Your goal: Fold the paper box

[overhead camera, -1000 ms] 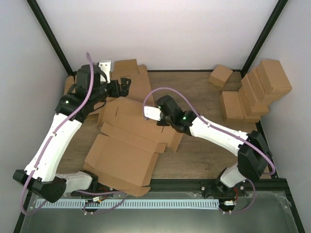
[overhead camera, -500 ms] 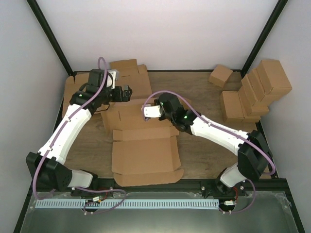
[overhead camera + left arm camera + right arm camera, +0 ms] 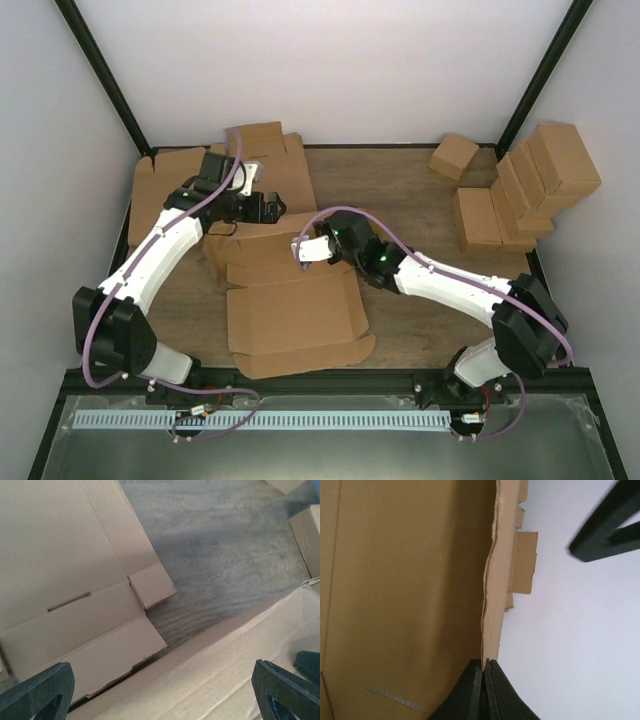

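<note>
The paper box [image 3: 295,320] is a flat brown cardboard blank with flaps, lying in the middle of the table. Its far part rises toward both grippers. My right gripper [image 3: 305,250] is shut on a thin edge of that blank. In the right wrist view its jaws [image 3: 484,664] pinch the cardboard edge [image 3: 490,605] between them. My left gripper [image 3: 265,205] hangs wide open over the blank's far edge. In the left wrist view its fingers [image 3: 40,692] stand far apart, with a cardboard panel [image 3: 225,680] close beneath and nothing gripped.
Flat cardboard blanks [image 3: 265,150] are piled at the back left and show in the left wrist view [image 3: 65,555]. Ready-made brown boxes [image 3: 525,185] are stacked at the right, with one loose box [image 3: 453,155] near the back. Black frame posts stand at the corners.
The blank has swung from a slant at the lower left to lie square in the middle. The left arm has reached right, over its far edge. The right gripper kept its pinch.
</note>
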`<state>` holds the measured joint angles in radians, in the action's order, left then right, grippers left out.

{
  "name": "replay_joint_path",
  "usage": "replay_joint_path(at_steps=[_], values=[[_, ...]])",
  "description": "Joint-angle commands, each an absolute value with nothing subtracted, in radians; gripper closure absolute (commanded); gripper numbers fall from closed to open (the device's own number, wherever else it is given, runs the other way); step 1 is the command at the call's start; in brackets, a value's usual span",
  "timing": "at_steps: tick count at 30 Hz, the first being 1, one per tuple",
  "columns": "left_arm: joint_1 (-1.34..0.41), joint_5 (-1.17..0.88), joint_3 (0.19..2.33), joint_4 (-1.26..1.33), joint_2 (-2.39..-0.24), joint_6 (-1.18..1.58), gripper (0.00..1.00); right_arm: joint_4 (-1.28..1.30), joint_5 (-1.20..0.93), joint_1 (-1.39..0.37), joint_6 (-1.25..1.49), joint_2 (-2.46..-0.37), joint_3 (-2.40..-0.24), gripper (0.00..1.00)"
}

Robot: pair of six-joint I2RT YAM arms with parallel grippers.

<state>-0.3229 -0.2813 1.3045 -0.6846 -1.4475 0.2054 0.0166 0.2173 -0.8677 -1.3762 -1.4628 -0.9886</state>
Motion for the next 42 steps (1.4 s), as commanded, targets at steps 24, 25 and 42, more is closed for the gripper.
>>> replay_joint_path(at_steps=[24, 25, 42], values=[[-0.324, -0.451, 1.206, -0.713, -1.54, 0.119, 0.03, 0.145, 0.08, -0.98, -0.956, -1.339, -1.002, 0.54], [-0.325, -0.459, 1.203, -0.713, -1.542, 0.117, 0.04, 0.15, 0.065, -0.98, -0.952, -1.331, -0.998, 0.52], [-0.386, -0.475, 1.14, -0.718, -1.537, 0.125, 0.09, 0.053, -0.211, -0.98, -0.541, -1.13, -0.959, 0.0]])
